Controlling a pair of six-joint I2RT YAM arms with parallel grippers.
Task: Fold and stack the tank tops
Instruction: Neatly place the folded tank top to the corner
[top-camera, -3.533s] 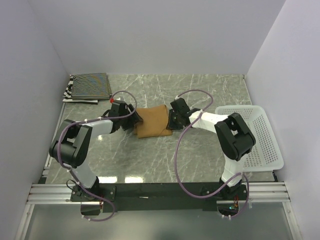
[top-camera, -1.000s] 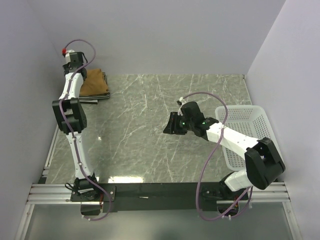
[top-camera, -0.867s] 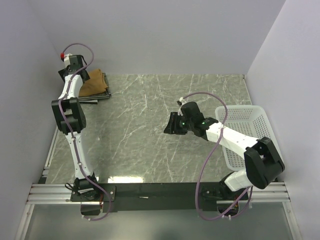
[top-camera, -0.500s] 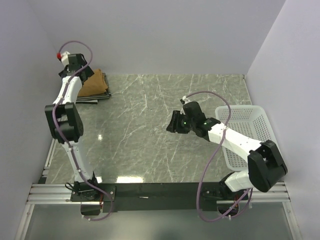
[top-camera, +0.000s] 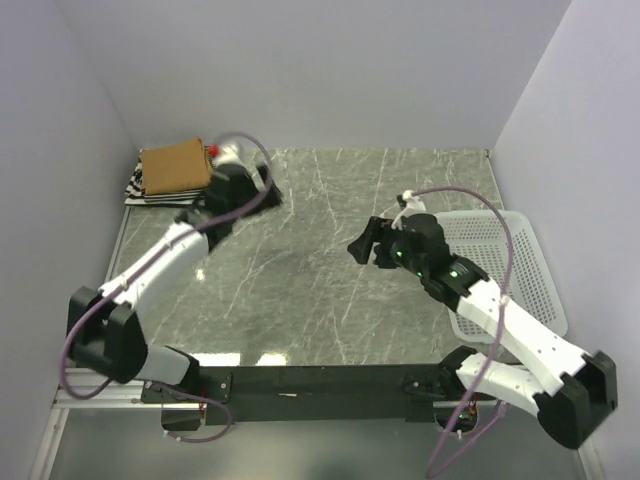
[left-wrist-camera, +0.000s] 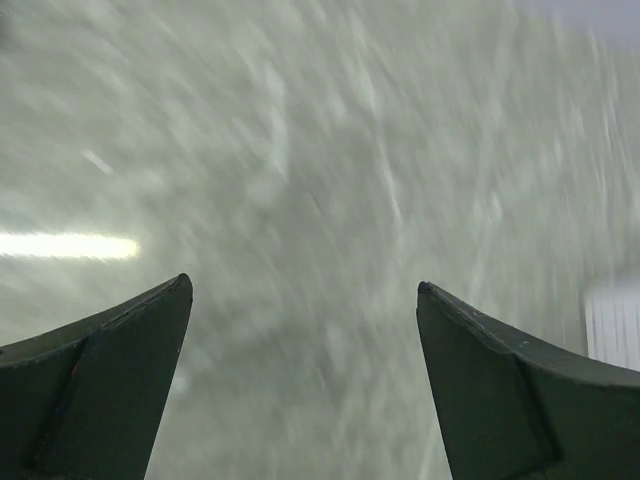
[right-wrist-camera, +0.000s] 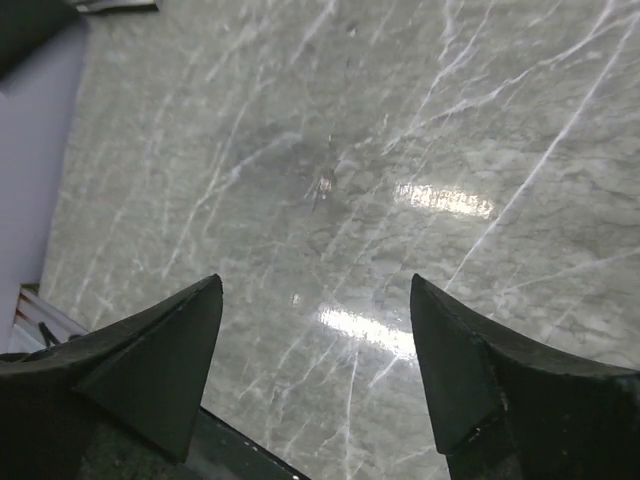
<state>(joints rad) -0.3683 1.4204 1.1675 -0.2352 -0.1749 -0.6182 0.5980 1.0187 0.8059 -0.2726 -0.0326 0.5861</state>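
The brown tank top (top-camera: 175, 167) lies folded on the striped tank tops (top-camera: 135, 185) in the far left corner of the table (top-camera: 300, 290), and nothing holds it. A second ago the left arm reached up to that pile, but now the left gripper (left-wrist-camera: 302, 285) has come away to the right of it, over bare table, with its jaws wide apart and empty. The right gripper (right-wrist-camera: 315, 282) has moved a bit nearer the white basket (top-camera: 525, 260), and its jaws are wide and empty too.
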